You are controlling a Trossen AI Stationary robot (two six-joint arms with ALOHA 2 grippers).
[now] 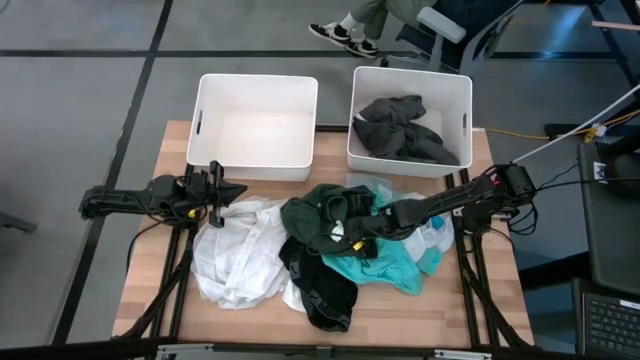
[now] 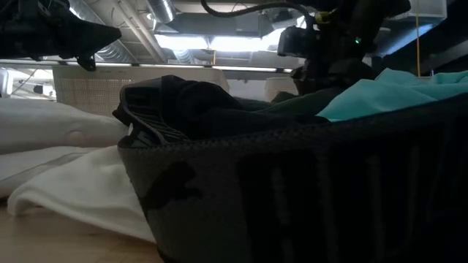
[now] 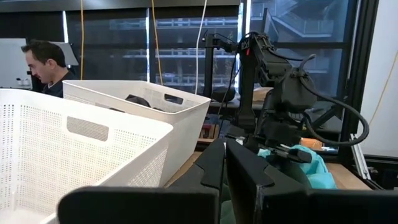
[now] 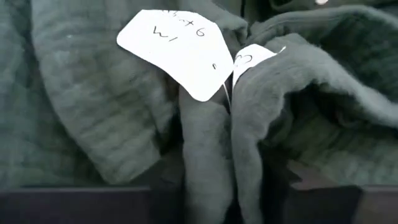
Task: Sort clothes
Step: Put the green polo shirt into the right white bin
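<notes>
The right gripper (image 1: pixel 352 232) sits low in the middle of the high view, its fingers closing around a raised fold of the dark green garment (image 1: pixel 325 218), as the right wrist view shows, with a white paper tag (image 4: pixel 177 53) lying just above the fingers. The likely trouble is tangling: the green piece lies on top of the teal garment (image 1: pixel 385 262) and the black garment (image 1: pixel 322 288), and touches the white garment (image 1: pixel 240 250) at lower left, so a lift may drag a neighbour along or pull the heap toward the bench's (image 1: pixel 150 270) near edge at the bottom of the frame. The grip is still closing on a thick fold of cloth, which I judge could slip out under the garment's weight. The left gripper (image 1: pixel 215 190) waits shut and empty at centre left, just above the white cloth. Two white bins stand across the top: the empty bin (image 1: pixel 205 100) at upper left and the right bin (image 1: pixel 465 100), already holding a dark grey garment (image 1: pixel 405 128). Open room lies upward toward the bins; the bin rims are the edges to clear, and a trailing sleeve could catch on them.
</notes>
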